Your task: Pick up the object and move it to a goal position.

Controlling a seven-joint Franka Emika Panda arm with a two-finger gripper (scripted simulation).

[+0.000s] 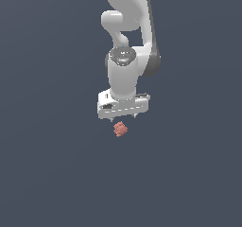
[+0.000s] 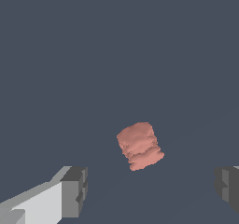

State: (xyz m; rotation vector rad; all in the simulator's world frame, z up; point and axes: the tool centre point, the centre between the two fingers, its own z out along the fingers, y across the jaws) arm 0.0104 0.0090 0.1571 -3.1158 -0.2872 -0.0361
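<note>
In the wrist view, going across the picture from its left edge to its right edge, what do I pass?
One finger of the open tool → the salmon-red object, lying clear of both fingers → the tool's other finger.

The only thing underneath it all is one flat, dark slate-blue surface that runs to every edge of both views, with no seam, edge or marking on it. In the exterior view it looks evenly lit and plain. One thing appears to lie on it: a small salmon-red object, lumpy and rough-skinned, sitting near the middle of the exterior view. From the wrist view the same object shows as a stubby, ridged lump, tilted a little. Whether it rests fully on the surface I cannot tell, since no shadow shows beneath it.
</note>
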